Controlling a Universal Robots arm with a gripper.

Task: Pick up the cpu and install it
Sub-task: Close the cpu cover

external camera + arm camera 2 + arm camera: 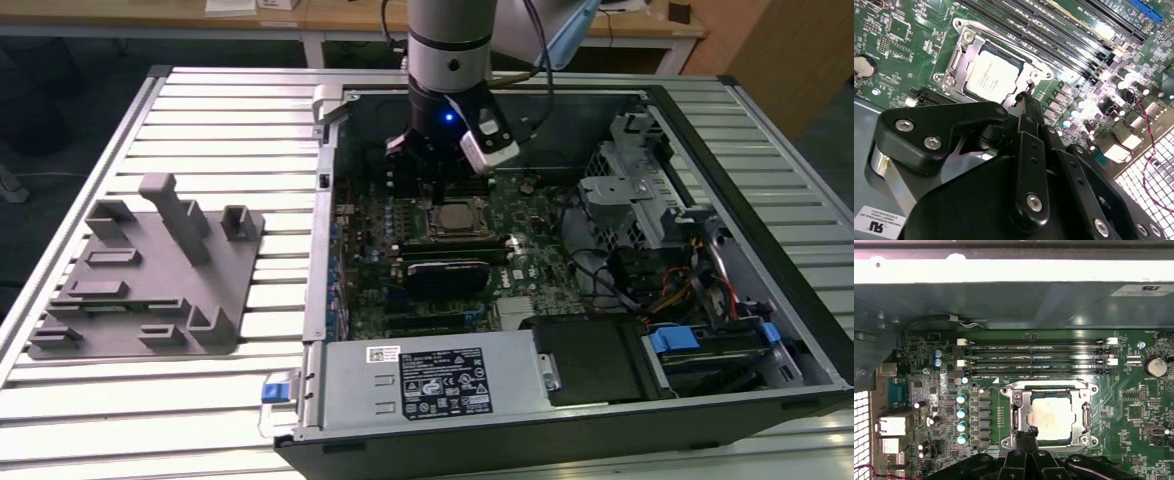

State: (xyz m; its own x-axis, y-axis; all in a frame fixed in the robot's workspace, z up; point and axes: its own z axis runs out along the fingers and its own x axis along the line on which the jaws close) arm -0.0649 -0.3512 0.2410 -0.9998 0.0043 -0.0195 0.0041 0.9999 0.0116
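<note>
Hovering low over the green motherboard (527,250) inside the open computer case (561,440), at the end of the arm (450,40) that stands upright above it in the exterior view. Holding the fingers (1030,135) pressed together into one narrow black point, with nothing gripped between them. Aiming that tip at one edge of the metal socket frame (1016,412), just beside the cpu (1051,415); cannot tell whether touching the frame or hanging just clear of it. Showing the cpu already lying flat within that frame, silver top up, square to the opening and ringed by metal on all four sides. Lying just beside four long black memory slots (1034,359), set parallel to one another between the socket and a grey case wall (1004,300). Flanked along another side by a row of small silver capacitors (961,413) with teal tops, and well apart from the round coin battery (1155,366) further along the board. Sharing the case with a silver power supply (360,385) at the near edge in the exterior view, labels facing up. Sharing the slatted metal surface (214,120) under the case with a grey plastic fixture tray (120,300), set toward the exterior view's left, well apart from the fingers, with upright posts and low blocks. Glowing blue at a small light (449,118) on the wrist above the fingers.
</note>
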